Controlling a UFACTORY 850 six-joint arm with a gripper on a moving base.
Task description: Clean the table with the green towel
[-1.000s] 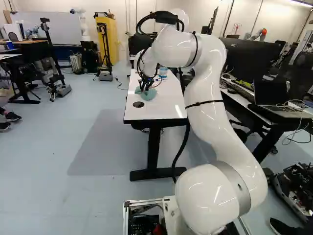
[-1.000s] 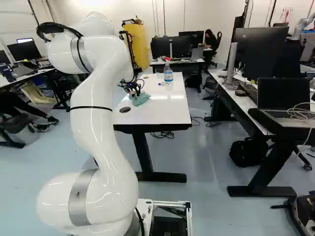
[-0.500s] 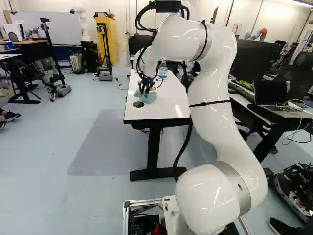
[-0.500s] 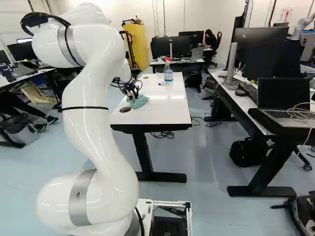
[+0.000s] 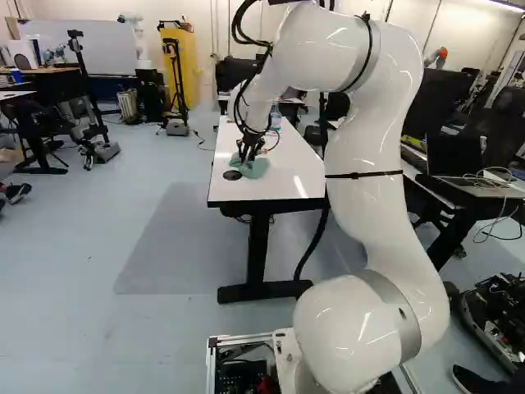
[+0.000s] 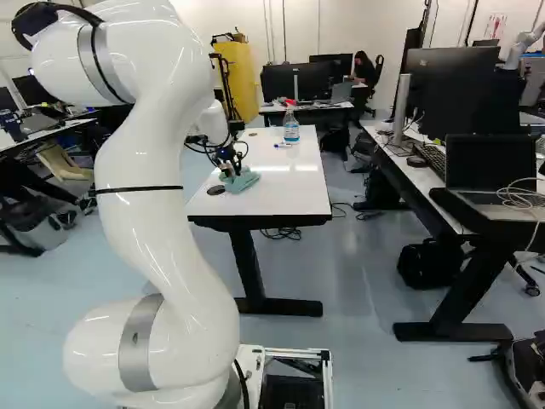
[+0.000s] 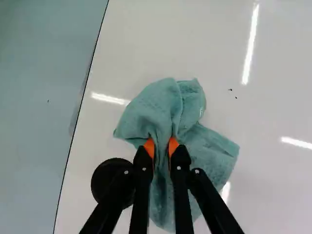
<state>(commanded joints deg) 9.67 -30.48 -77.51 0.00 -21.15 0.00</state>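
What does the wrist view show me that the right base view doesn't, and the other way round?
Only the wrist view: tiny dark specks, and the orange pads of the black claw pinching the green cloth towel.
Only the right base view: a clear plastic bottle with a red spray head, and a small blue pen-like item.
Both: claw, towel, round black disc and white rectangular tabletop.

It's a robotics lab: another robot (image 6: 516, 51), whiteboard (image 5: 82, 41), monitors (image 6: 447, 85).
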